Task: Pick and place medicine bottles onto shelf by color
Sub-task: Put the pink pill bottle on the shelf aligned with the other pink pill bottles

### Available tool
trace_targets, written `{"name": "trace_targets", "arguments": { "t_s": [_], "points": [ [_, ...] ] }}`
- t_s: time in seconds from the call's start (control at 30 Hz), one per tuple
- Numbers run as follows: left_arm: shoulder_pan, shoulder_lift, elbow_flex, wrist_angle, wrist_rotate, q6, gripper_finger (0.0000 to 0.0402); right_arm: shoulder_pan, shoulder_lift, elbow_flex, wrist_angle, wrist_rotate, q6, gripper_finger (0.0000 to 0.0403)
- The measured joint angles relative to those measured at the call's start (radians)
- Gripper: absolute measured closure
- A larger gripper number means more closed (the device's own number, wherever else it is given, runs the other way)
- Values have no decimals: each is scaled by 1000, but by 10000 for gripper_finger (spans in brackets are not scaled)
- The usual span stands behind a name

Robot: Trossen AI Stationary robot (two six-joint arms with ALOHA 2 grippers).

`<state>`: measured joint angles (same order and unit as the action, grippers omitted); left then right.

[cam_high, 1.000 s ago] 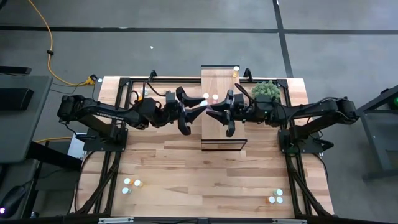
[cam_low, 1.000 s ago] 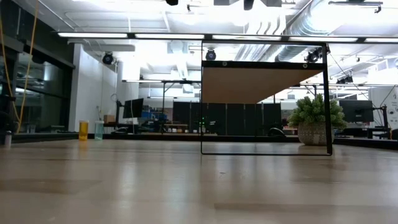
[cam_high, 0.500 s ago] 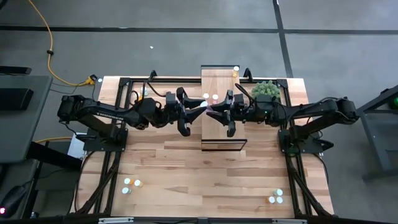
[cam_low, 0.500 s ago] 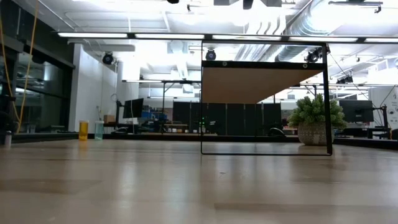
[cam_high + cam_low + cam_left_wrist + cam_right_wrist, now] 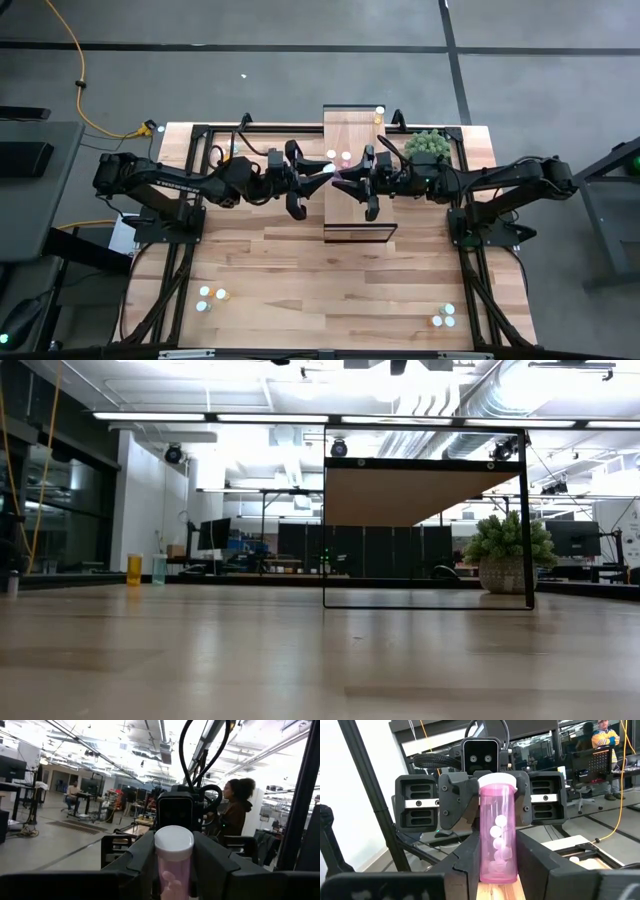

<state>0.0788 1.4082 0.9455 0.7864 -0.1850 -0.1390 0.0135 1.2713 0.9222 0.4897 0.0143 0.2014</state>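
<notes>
Looking at the centre of the top-down picture, you see both grippers meeting over the shelf (image 5: 358, 215), and the pink bottle (image 5: 497, 840) sits between them. The right gripper (image 5: 352, 178) comes in from the right of the frame, its jaws partly closed and pressed on the bottle's sides low on the body. The left gripper (image 5: 312, 176) faces it from the left, reaching round the white cap. It has taken hold.

The bottle stands upright, long axis vertical, with its base in the air above the shelf board. It lies straight ahead of each gripper, so neither arm is clearly nearer. My judgement is that your next move turns on which gripper lets go.

By my count, three more bottles stand on the shelf: two just above the grippers and one at the top end. Three sit at the table's lower left and three at its lower right.
</notes>
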Motion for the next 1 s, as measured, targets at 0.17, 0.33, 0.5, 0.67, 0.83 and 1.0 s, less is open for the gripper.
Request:
{"name": "trace_targets", "arguments": {
  "t_s": [0.17, 0.33, 0.5, 0.67, 0.83, 1.0],
  "points": [
    [0, 2, 0, -9, -5, 1, 298, -3, -6, 0, -35, 15, 2, 299],
    [9, -9, -1, -55, -15, -1, 295, -18, -41, 1, -175, 56, 7, 257],
    [29, -30, -1, -91, -18, -11, 295, -38, -111, 1, -298, 123, -38, 207],
    [40, -39, 0, -84, -20, -15, 293, -64, -196, 1, -455, 190, -50, 186],
    [40, -39, 0, -92, -22, -15, 292, -73, -237, 1, -504, 190, -41, 187],
    [35, -37, 41, -235, -25, -14, 292, -73, -266, 1, -557, 195, -45, 187]
  ]
}}
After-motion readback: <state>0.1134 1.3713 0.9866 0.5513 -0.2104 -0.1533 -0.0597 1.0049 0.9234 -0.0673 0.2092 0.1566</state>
